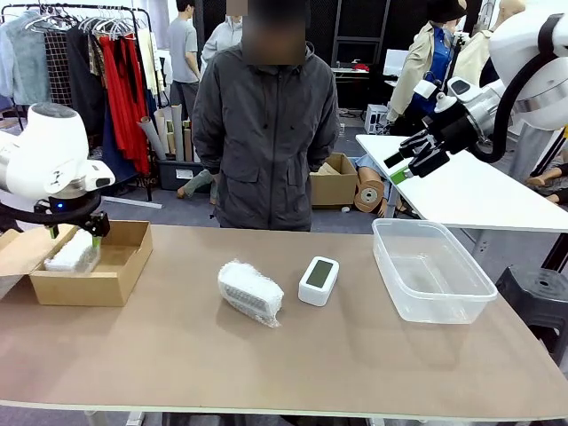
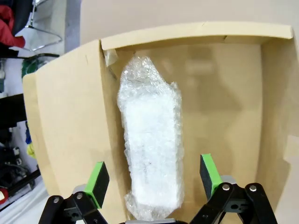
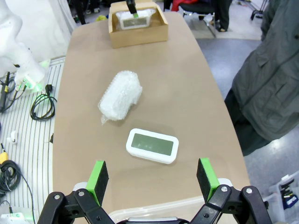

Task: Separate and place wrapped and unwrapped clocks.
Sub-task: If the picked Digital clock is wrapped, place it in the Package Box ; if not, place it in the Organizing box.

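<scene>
One bubble-wrapped clock (image 2: 152, 140) lies inside the cardboard box (image 1: 120, 266) at the table's left; it is also visible as a wrapped clock (image 1: 73, 253) in the front view. My left gripper (image 2: 154, 179) hovers just over it, open, its green pads on either side and apart from the wrap. A second wrapped clock (image 1: 249, 292) lies mid-table, the same bundle (image 3: 120, 96) showing in the right wrist view. Beside it stands the bare white clock (image 1: 319, 280) with a grey-green screen (image 3: 152, 145). My right gripper (image 1: 401, 165) hangs open, high above the table's right.
A clear plastic tub (image 1: 430, 269) sits on the table's right. A person in a grey jacket (image 1: 266, 124) stands at the far edge, hands behind. The box's flap (image 1: 18, 253) folds outward on the left. Another white table (image 1: 461, 191) stands behind on the right.
</scene>
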`<control>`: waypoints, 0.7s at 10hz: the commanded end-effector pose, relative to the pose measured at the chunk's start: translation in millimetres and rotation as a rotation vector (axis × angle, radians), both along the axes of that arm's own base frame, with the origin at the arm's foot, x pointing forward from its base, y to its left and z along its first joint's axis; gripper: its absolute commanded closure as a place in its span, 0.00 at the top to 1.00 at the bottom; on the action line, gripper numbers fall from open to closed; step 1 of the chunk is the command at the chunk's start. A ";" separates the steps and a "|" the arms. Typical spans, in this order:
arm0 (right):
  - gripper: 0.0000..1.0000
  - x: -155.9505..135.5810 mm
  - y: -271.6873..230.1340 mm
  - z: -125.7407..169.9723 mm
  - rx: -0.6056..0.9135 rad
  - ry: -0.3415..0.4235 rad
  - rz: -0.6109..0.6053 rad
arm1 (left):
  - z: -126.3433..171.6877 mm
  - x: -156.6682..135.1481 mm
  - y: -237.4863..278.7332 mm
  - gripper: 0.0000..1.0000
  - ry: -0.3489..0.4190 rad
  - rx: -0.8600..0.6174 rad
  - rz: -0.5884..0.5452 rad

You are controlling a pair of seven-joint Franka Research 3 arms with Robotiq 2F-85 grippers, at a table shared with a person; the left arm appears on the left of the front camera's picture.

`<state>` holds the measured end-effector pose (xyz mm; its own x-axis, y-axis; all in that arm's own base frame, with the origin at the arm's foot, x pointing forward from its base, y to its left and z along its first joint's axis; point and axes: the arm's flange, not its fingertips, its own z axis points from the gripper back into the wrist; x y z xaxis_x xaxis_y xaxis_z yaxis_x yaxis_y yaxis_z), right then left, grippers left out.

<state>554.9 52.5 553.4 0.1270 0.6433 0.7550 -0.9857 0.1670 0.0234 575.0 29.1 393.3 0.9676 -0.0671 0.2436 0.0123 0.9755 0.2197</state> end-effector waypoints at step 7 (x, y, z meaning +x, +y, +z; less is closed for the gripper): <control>1.00 0.3 0.8 1.7 -0.001 -0.006 -0.001 | 44.7 -13.5 -2.8 1.00 0.003 -0.048 -0.001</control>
